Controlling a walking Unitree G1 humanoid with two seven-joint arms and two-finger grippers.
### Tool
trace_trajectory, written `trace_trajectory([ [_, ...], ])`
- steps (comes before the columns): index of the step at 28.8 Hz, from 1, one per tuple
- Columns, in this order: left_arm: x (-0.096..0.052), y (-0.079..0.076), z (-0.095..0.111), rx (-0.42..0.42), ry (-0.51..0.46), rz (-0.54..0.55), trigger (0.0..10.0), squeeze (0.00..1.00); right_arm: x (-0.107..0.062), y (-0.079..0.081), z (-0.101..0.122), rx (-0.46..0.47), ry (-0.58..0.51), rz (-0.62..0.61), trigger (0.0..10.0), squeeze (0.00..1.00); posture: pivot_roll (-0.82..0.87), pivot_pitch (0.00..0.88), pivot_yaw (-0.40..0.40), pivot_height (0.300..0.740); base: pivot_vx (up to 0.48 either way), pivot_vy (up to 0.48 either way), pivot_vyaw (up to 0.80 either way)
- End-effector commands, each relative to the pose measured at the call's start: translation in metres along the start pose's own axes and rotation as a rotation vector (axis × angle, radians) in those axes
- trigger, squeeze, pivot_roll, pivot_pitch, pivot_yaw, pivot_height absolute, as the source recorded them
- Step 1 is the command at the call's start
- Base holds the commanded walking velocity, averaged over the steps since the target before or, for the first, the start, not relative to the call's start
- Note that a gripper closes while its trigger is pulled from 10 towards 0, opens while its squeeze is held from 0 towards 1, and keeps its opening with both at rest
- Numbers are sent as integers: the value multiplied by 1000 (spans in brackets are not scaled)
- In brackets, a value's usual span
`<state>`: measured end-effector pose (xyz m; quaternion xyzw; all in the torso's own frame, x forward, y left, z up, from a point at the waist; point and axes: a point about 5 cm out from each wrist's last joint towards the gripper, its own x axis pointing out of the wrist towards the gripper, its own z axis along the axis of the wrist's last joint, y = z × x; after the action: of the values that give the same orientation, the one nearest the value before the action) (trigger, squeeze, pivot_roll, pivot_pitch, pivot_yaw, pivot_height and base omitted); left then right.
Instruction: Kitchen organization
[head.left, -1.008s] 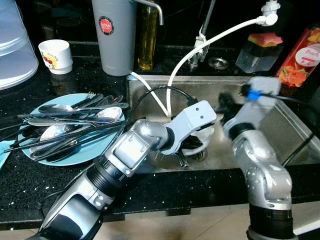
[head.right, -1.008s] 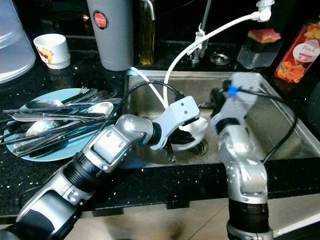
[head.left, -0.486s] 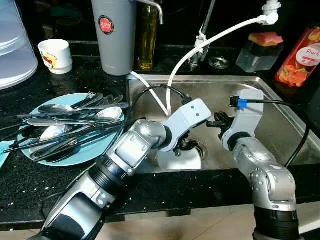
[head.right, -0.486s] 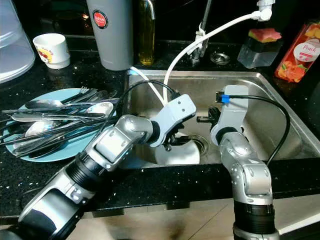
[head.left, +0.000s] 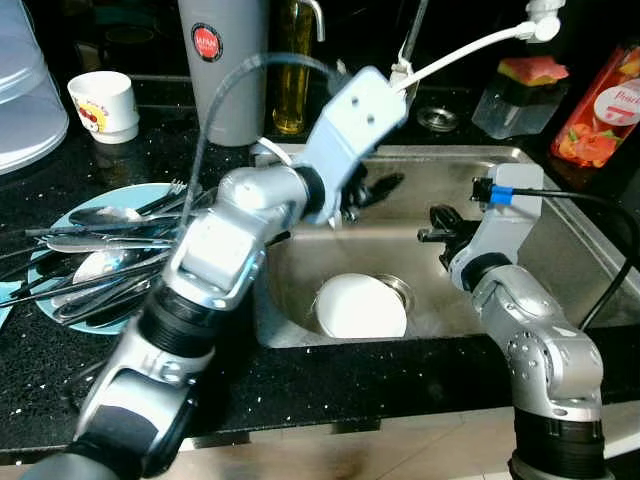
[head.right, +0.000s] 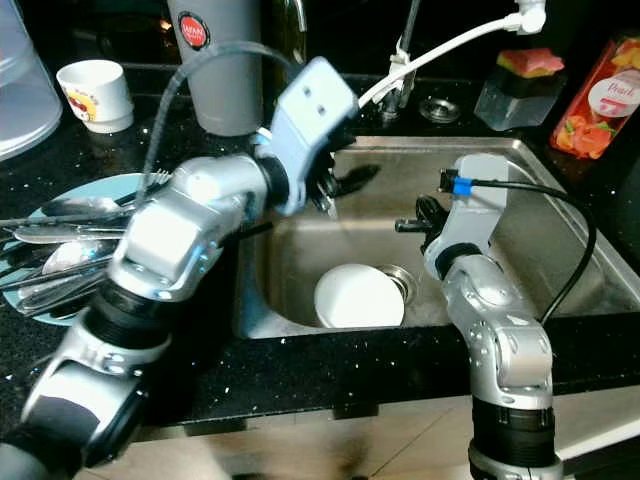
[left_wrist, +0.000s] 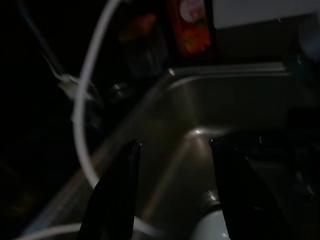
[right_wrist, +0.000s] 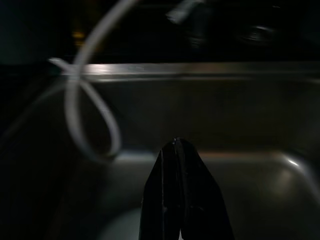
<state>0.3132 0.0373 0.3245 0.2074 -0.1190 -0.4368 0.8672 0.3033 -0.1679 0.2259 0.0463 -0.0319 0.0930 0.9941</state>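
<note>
A white bowl (head.left: 360, 305) lies upside down on the floor of the steel sink (head.left: 400, 240), beside the drain. My left gripper (head.left: 370, 190) hangs above the sink's back left part, well above the bowl, open with nothing between its fingers (left_wrist: 117, 195). My right gripper (head.left: 432, 225) is inside the sink to the right of the bowl, pointing left, with its fingers (right_wrist: 176, 190) shut on nothing. A light blue plate (head.left: 60, 310) piled with several spoons and forks (head.left: 120, 225) sits on the black counter to the left of the sink.
A tall grey canister (head.left: 225, 60), an oil bottle (head.left: 293, 70) and a white cup (head.left: 100, 100) stand behind the plate. A white hose (head.left: 450, 55) arcs over the sink's back. A sponge holder (head.left: 515, 95) and a red carton (head.left: 605, 100) stand at the back right.
My left gripper has let go of the white bowl and risen out of the sink toward the back left. The bowl now lies by the drain. The right arm is still moving.
</note>
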Motion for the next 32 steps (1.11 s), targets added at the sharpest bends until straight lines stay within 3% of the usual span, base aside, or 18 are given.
trace_trajectory([
  [1,-6,10,7,20,-9,39,10000,0,-2,7,8,-3,-48,55,10000,0,223,95,-67,740,0,0,0],
  [2,-11,24,10,32,-7,116,10000,0,-3,13,11,3,-65,100,10000,0,223,95,-67,740,0,0,0],
  [3,-11,24,10,32,-7,116,10000,0,-3,13,11,3,-65,100,10000,0,223,95,-67,740,0,0,0],
  [4,-17,37,12,37,0,181,10000,0,-3,19,13,6,-79,137,10000,0,224,96,-69,740,0,0,0],
  [6,-31,60,8,72,73,290,10000,0,-1,32,17,12,-94,201,10000,0,225,95,-69,740,0,0,0],
  [8,-43,74,4,101,135,341,10000,0,2,42,18,22,-101,241,10000,0,228,93,-70,740,0,0,0],
  [12,-60,93,0,76,169,430,10000,0,6,58,18,63,-104,288,10000,0,238,90,-72,740,0,0,0],
  [17,-69,105,1,17,133,518,10000,0,8,69,16,106,-103,316,10000,0,243,87,-74,740,0,0,0],
  [19,-71,111,5,-26,35,628,10000,0,8,75,15,146,-105,331,10000,0,243,87,-74,740,0,0,0],
  [21,-67,105,13,-15,-79,626,10000,0,8,79,14,180,-105,342,10000,0,243,87,-74,740,0,0,0],
  [25,-58,87,22,19,-181,554,10000,0,8,83,12,189,-103,352,10000,0,232,80,-75,740,0,0,0],
  [26,-54,78,27,12,-241,529,10000,0,8,86,11,201,-97,361,10000,0,230,77,-77,740,0,0,0],
  [28,-54,78,27,12,-241,529,10000,0,8,86,11,201,-97,361,10000,0,230,77,-77,740,0,0,0],
  [30,-47,63,41,-25,-360,471,10000,0,7,96,5,228,-69,412,10000,0,229,74,-79,740,0,0,0],
  [32,-44,57,47,-50,-414,444,10000,0,5,106,1,235,-48,467,10000,0,228,69,-80,740,0,0,0],
])
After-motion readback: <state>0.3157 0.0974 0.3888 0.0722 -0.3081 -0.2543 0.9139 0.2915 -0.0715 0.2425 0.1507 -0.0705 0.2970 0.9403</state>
